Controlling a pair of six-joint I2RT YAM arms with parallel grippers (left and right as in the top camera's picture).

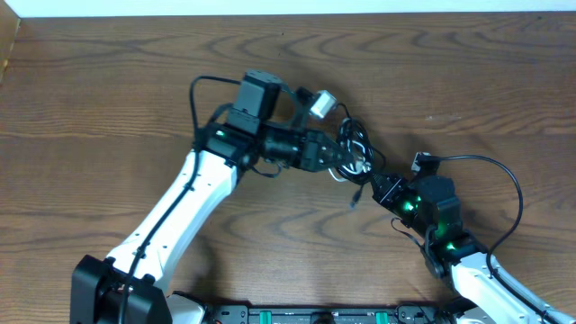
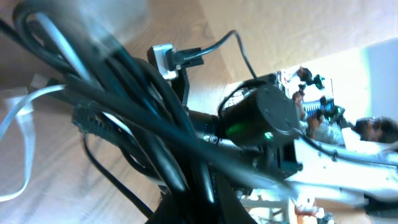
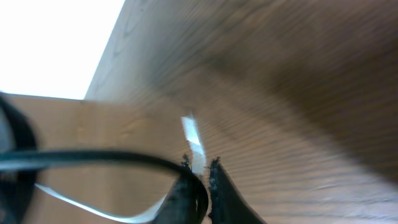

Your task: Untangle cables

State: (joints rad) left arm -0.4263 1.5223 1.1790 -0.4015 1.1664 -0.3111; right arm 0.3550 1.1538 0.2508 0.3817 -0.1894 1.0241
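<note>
Left gripper (image 1: 337, 157) clamps the cable bundle (image 1: 357, 144); right gripper (image 3: 200, 180) is closed, pinching one black strand (image 3: 93, 154). We should draw the strand right and near slowly, watching for snags.

matt, grained wood table (image 1: 90, 108) under smooth, slightly glossy black plastic-coated cables (image 1: 354, 144).

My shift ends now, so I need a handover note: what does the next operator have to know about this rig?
Left gripper: shut on the tangled bundle of thin black cables and one white cord, midway across the brown wooden table.
Right gripper: shut, apparently pinching one black strand at the bundle's edge.
Done: both grips taken.
To do: no cable separated yet; all untangling remains.
</note>
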